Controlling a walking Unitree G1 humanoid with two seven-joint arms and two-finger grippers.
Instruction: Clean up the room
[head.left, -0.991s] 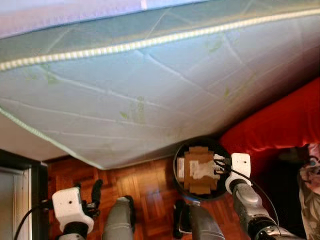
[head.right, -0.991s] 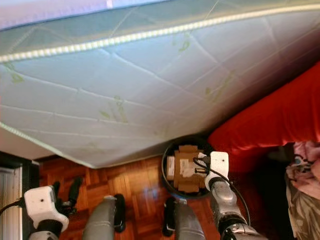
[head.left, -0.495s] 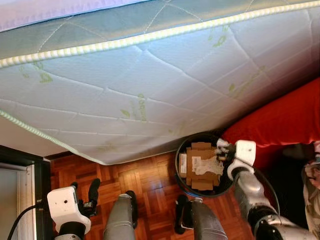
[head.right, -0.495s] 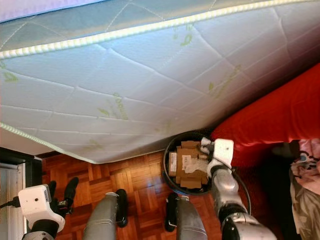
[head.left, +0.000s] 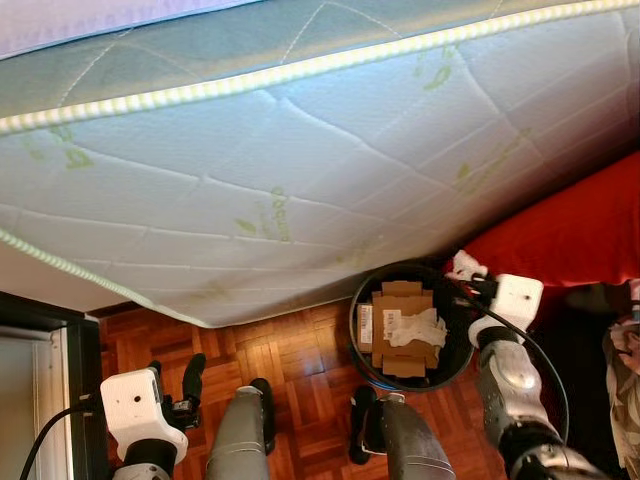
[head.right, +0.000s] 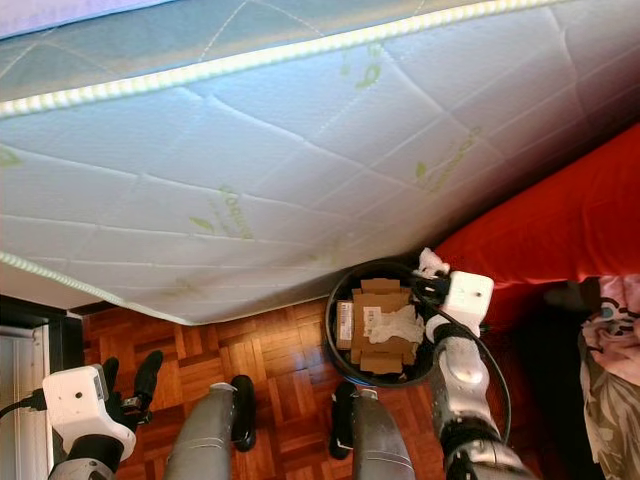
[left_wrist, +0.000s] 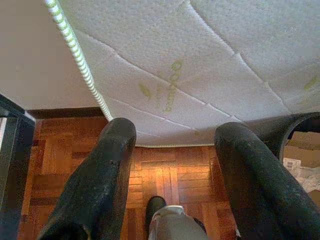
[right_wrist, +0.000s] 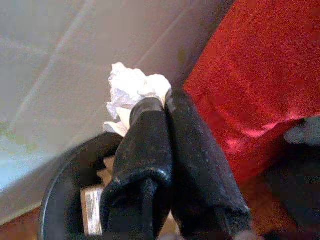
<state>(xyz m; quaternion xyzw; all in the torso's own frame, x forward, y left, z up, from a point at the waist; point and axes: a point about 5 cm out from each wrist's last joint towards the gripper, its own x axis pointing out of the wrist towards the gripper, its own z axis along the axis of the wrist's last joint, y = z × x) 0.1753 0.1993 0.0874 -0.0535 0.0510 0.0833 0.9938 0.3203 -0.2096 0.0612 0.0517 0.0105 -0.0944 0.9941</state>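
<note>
A black round bin (head.left: 357, 330) stands on the wood floor against the mattress, holding flat cardboard pieces (head.left: 400, 300) with a crumpled white paper (head.left: 415, 328) on top. My right gripper (head.left: 468, 275) hovers at the bin's far right rim, shut on a small wad of white paper (right_wrist: 132, 87) that sticks out past its fingertips (right_wrist: 150, 107). Low at the left, my left gripper (head.left: 175, 368) is open above the floor, with nothing between its fingers (left_wrist: 100, 185).
A large white quilted mattress (head.left: 300, 170) with a green-striped edge leans across most of the view. Red fabric (head.left: 570, 240) lies to the right of the bin, a patterned cloth (head.left: 625, 350) at the far right. A dark frame (head.left: 85, 400) stands at the left. Parquet floor (head.left: 290, 360) lies between.
My right gripper has drawn back from over the right side of the bin to its right rim, still shut on the paper wad. The left arm has barely moved.
</note>
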